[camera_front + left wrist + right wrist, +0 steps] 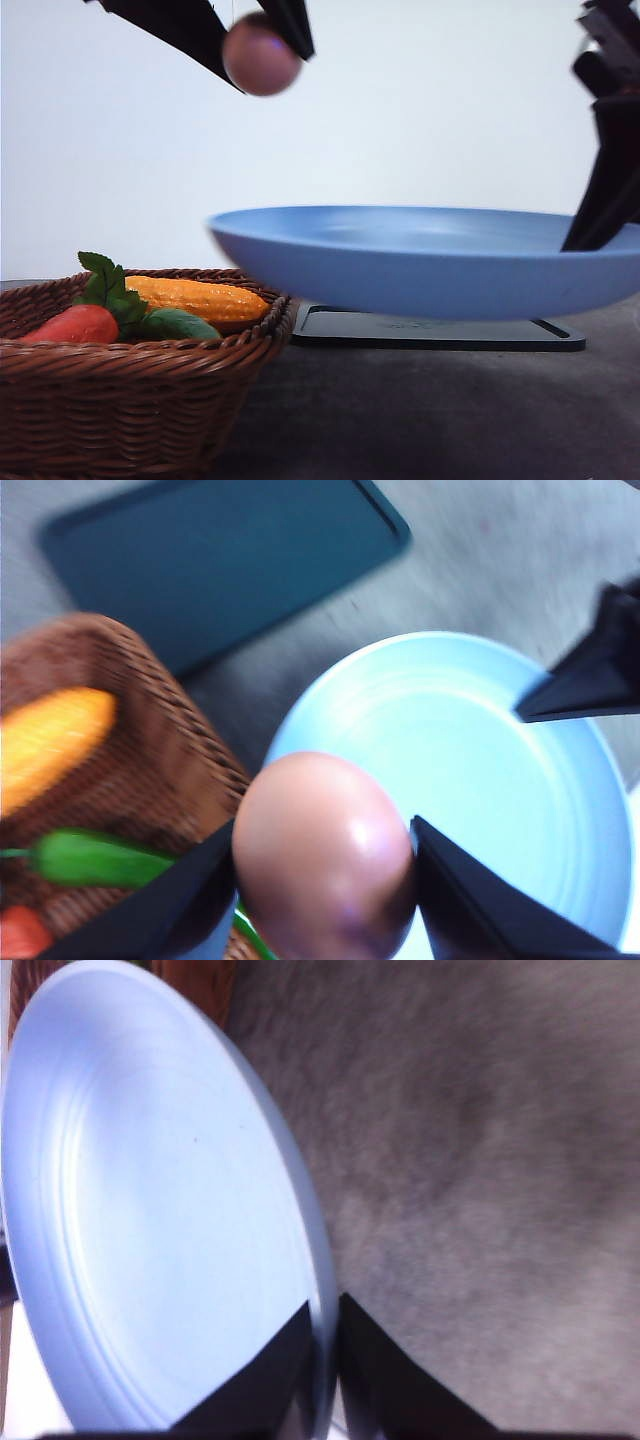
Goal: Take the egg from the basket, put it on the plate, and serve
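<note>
The left gripper [320,880] holds the egg [261,55] pinched between its fingers [180,900], one on each side. In the front view the egg is high in the air, clear of the basket [130,400] and above the near-left rim of the plate [430,260]. In the left wrist view it hangs over the boundary between the basket edge and the plate rim.

The right gripper [325,1360] has its fingers [270,1370] pressed together on the plate rim, one on each face. The plate is held off the surface [420,420], roughly level, in front of the black tray [440,335].

Task status, as judged from these views:
- Done: egg removed from the basket; plate gripped and lifted.
- Remaining: carry the egg further over the plate's centre, lower it, release it, then serve the plate.

The basket retains a corn cob [200,297], a green pepper [90,855] and a red vegetable with leaves [80,322].

Caution: the egg is smooth and the plate is shallow, so a high release could let it roll off.
</note>
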